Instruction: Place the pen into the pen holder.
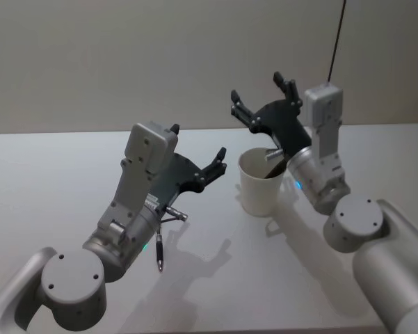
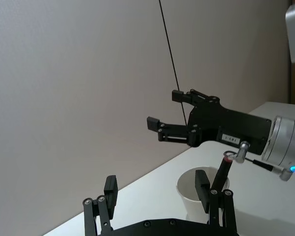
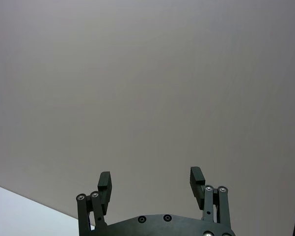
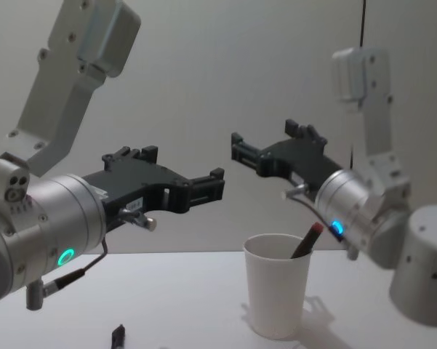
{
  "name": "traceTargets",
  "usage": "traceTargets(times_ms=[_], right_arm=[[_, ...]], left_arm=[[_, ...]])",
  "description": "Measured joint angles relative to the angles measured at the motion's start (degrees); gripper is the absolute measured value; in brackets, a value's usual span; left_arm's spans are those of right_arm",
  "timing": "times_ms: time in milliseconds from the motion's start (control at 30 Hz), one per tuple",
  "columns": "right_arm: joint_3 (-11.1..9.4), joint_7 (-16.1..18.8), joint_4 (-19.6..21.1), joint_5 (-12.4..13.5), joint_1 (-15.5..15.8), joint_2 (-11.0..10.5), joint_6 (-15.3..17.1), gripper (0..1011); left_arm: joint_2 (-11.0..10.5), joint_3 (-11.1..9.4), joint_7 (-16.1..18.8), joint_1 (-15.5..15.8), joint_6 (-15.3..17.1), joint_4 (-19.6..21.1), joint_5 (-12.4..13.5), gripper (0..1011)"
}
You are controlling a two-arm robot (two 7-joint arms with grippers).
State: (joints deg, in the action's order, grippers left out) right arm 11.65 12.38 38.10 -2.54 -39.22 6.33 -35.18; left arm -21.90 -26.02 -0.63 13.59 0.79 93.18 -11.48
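Pen [image 4: 305,242] leans inside pen holder [image 4: 276,298]. Left gripper [image 2: 156,182], right gripper [image 3: 150,176] hover above table [image 1: 55,174], jaws open, empty. Second pen [image 1: 158,254] lies on table.

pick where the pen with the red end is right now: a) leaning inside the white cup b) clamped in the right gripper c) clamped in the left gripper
a: the red-ended pen leans inside the pen holder with its tip above the rim, while the left gripper and the right gripper both hang open and empty above the table.
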Motion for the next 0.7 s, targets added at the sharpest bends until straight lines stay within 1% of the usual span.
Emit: traceTargets(times_ms=[67,100,133,167,267,300,367,400,500,533,567,600,667,700], right_arm=[[-0.1,0.5,2.5,0.3,1.1,-0.3,2.3,1001],[-0.4,1.1,5.9,0.5,2.4,-0.7,5.0,1001],[-0.5,1.2,7.2,0.6,3.0,-0.9,5.6,1001],[-0.7,1.7,10.2,0.8,4.2,-1.4,8.1,1001],[-1.0,2.2,13.7,1.0,5.6,-1.9,11.2,1001],[-1.2,2.4,15.8,1.1,6.5,-2.3,13.0,1001],[-1.4,2.6,17.8,1.2,7.3,-2.6,14.6,1001],[-1.7,2.9,19.9,1.2,8.2,-3.0,16.4,1001],[-2.0,3.0,22.4,1.2,9.3,-3.6,18.5,1001],[-2.3,3.1,24.2,1.2,10.1,-4.0,19.9,1001],[-2.4,3.1,24.6,1.2,10.3,-4.1,20.3,1001],[-2.6,3.2,26.2,1.1,11.1,-4.5,21.7,1001],[-2.9,3.2,27.4,0.9,11.7,-4.9,22.7,1001],[-3.2,3.2,28.8,0.8,12.4,-5.3,23.8,1001]], left_arm=[[0.0,0.0,0.0,0.0,0.0,0.0,0.0,1004],[0.0,0.0,0.0,0.0,0.0,0.0,0.0,1004],[0.0,0.0,0.0,0.0,0.0,0.0,0.0,1004],[0.0,0.0,0.0,0.0,0.0,0.0,0.0,1004],[0.0,0.0,0.0,0.0,0.0,0.0,0.0,1004],[0.0,0.0,0.0,0.0,0.0,0.0,0.0,1004],[0.0,0.0,0.0,0.0,0.0,0.0,0.0,1004],[0.0,0.0,0.0,0.0,0.0,0.0,0.0,1004],[0.0,0.0,0.0,0.0,0.0,0.0,0.0,1004],[0.0,0.0,0.0,0.0,0.0,0.0,0.0,1004],[0.0,0.0,0.0,0.0,0.0,0.0,0.0,1004],[0.0,0.0,0.0,0.0,0.0,0.0,0.0,1004],[0.0,0.0,0.0,0.0,0.0,0.0,0.0,1004],[0.0,0.0,0.0,0.0,0.0,0.0,0.0,1004]])
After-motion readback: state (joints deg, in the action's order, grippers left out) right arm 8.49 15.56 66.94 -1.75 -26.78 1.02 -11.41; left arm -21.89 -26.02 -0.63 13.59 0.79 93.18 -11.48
